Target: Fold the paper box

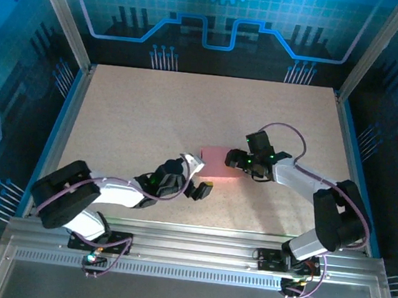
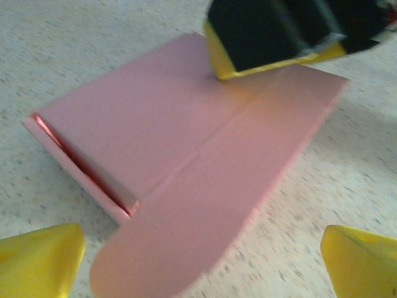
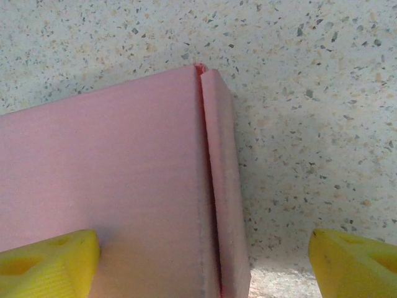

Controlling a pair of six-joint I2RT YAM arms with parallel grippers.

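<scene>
The left claw is held wide apart, nothing clamped, only its yellow fingertips being seen, cropped at the lower corners. Just ahead, the paper box is laid flat on the speckled bench, its rounded flap turned toward that claw. The right claw is also spread open, one tip set on the box's top, the other over bare bench. From above, the box's right end is hidden beneath the right claw
</scene>
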